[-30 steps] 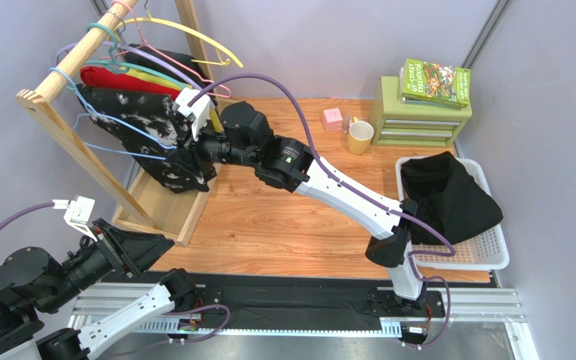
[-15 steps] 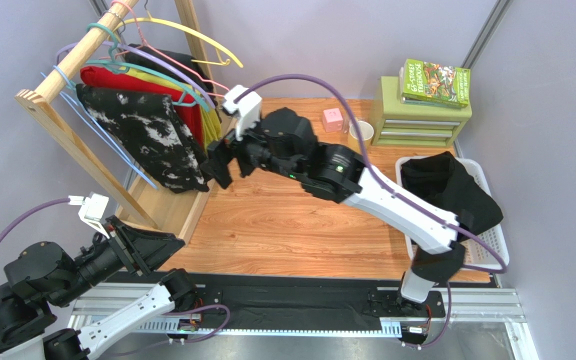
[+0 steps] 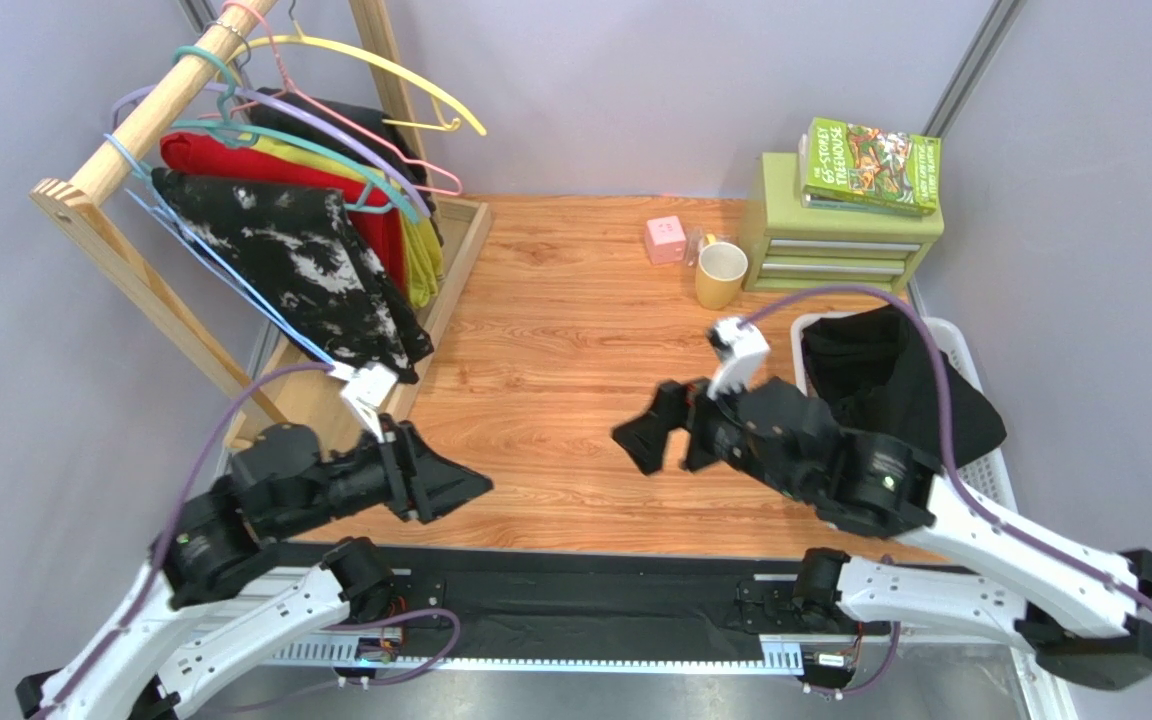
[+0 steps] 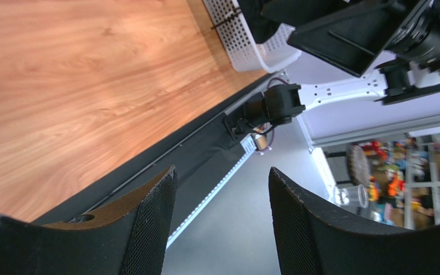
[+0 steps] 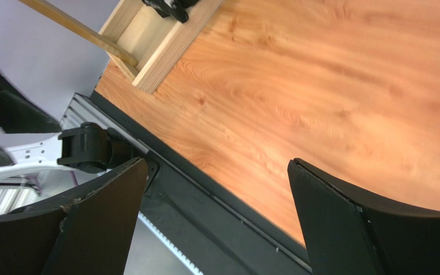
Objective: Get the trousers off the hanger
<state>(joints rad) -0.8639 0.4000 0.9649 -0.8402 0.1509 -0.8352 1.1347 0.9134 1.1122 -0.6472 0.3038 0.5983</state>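
My right end effector [image 3: 654, 438] hangs over the middle of the wooden surface [image 3: 567, 360], a little right of centre in the overhead view. Its jaws are spread wide and there is nothing between them. The right wrist view [image 5: 216, 163] shows only bare wood grain and the dark front rail in the gap. My left end effector [image 3: 455, 483] hangs at the lower left, well above the near edge of the surface. It is also parted and holds nothing, and the left wrist view [image 4: 222, 172] shows the rail and the floor between its fingers.

The trousers [image 3: 898, 398] lie bunched in the white basket [image 3: 988, 510] at the right edge, spilling over its right wall, just behind my right arm. The hanger [image 3: 207, 258] hangs on the wooden rack [image 3: 117, 248] at the upper left, well apart from both end effectors. Its thin frame slants down in front of the black garment with white splotches [image 3: 297, 263]. The red garment [image 3: 237, 158] hangs behind that.

At the back right stand a yellow mug [image 3: 720, 273], a small pink cube [image 3: 666, 237] and a green drawer unit [image 3: 838, 225] with a book [image 3: 871, 162] on top. Nothing lies on the surface between my two end effectors.
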